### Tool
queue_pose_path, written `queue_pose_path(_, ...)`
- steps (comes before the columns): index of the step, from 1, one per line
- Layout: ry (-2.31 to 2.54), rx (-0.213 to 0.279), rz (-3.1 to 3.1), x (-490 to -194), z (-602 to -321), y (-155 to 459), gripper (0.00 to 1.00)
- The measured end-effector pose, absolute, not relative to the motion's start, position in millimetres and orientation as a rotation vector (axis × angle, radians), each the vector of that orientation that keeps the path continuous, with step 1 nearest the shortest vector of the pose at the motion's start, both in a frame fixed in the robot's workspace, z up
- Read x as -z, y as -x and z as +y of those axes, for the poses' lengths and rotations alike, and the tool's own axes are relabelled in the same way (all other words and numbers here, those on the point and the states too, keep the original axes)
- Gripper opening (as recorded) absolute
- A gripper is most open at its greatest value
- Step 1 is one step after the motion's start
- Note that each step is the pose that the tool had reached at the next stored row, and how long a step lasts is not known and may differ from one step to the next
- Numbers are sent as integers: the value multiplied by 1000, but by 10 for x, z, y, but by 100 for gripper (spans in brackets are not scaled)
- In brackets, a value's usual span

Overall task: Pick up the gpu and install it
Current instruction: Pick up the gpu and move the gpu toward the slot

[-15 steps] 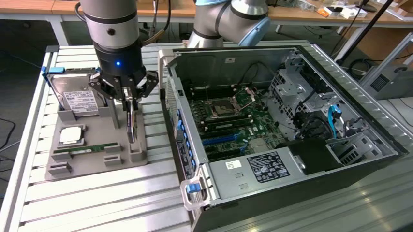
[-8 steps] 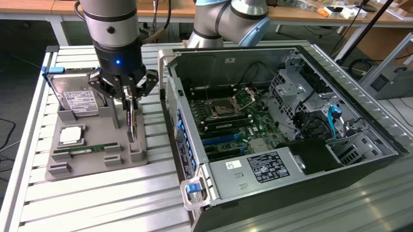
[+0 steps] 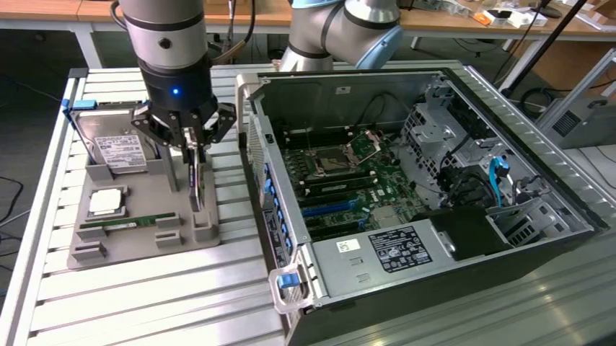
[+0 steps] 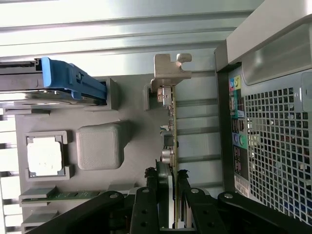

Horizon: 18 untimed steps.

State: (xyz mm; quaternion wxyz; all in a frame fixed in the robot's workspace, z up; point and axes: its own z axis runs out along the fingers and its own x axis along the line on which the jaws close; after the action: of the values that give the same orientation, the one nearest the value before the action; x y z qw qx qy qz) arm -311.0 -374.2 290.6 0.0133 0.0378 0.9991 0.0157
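Note:
The gpu (image 3: 196, 180) is a thin dark card with a silver end bracket. It is held on edge at the grey parts holder (image 3: 144, 245), on the side nearest the computer case. My gripper (image 3: 192, 148) comes straight down on its upper edge and is shut on it. In the wrist view the two black fingers (image 4: 155, 195) press against both faces of the gpu (image 4: 170, 122), with its metal bracket (image 4: 170, 68) at the far end. The card's lower edge is near the holder's slot; I cannot tell whether it has lifted clear.
The holder carries a hard drive (image 3: 115, 144) in a blue frame, a CPU (image 3: 106, 202) and a green RAM stick (image 3: 130, 222). The open computer case (image 3: 423, 180) lies at the exterior view's right, motherboard with blue slots (image 3: 332, 209) exposed. A second arm's base (image 3: 337, 29) stands behind it.

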Motion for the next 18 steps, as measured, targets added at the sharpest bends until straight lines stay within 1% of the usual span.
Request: queue_pose_path(18,-118,-49,3112,-2970,-3742,3111,27)
